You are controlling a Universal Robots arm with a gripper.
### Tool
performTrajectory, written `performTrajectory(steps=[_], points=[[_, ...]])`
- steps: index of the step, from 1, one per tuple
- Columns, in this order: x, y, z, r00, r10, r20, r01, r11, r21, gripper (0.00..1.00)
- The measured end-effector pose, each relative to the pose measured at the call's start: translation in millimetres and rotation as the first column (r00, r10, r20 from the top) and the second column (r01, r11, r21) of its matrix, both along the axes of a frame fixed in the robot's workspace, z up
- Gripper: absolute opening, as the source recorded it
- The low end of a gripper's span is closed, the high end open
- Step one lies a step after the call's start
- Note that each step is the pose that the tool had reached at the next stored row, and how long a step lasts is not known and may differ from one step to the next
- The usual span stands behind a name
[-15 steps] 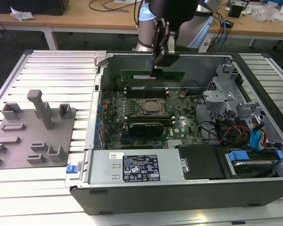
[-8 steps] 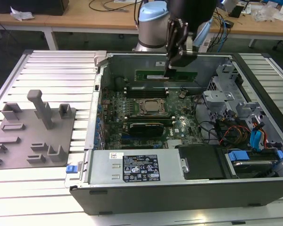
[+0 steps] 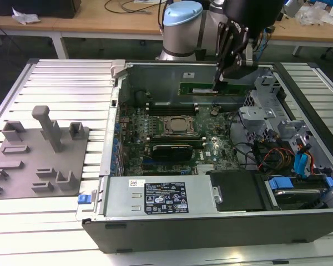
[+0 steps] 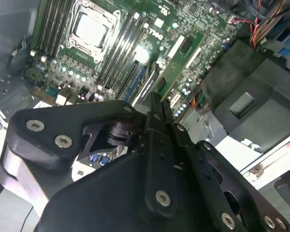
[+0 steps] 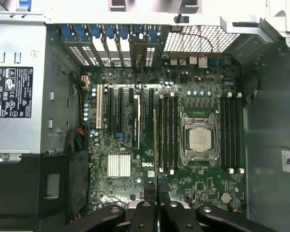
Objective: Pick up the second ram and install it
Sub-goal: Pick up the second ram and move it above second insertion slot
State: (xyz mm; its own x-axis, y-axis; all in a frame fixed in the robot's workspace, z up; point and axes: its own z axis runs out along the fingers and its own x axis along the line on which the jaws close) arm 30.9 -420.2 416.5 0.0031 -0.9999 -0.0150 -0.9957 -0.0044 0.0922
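Note:
The second ram [image 3: 200, 88] is a long thin green stick, level, in front of the open case's back wall in the exterior view. My gripper [image 3: 217, 84] comes down from above and is shut on it near its middle. In the first wrist view the closed fingers [image 5: 157, 203] point at the motherboard, and a thin greenish edge [image 5: 154, 145] runs out from them beside the black memory slots [image 5: 169, 133]. The CPU socket [image 3: 177, 126] lies below and towards the exterior view's left of the stick. The second wrist view has the gripper [image 4: 154, 99] over the same board.
A grey plastic tray with upright posts [image 3: 39, 160] sits on the slatted table at the exterior view's left. Inside the case, the power supply [image 3: 155, 197] fills the near side. The drive cage and coloured cables [image 3: 288, 155] crowd the exterior view's right.

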Motion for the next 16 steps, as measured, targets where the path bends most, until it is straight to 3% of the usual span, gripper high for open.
performTrajectory(steps=[6, 16], points=[[-5.5, 0.1, -2.5, 1.0, 0.0, 0.0, 0.0, 1.0, 0.0018, 0.13], [-6.1, 0.8, -25.7, 1.0, 0.0, 0.0, 0.0, 1.0, 0.0019, 0.13]])
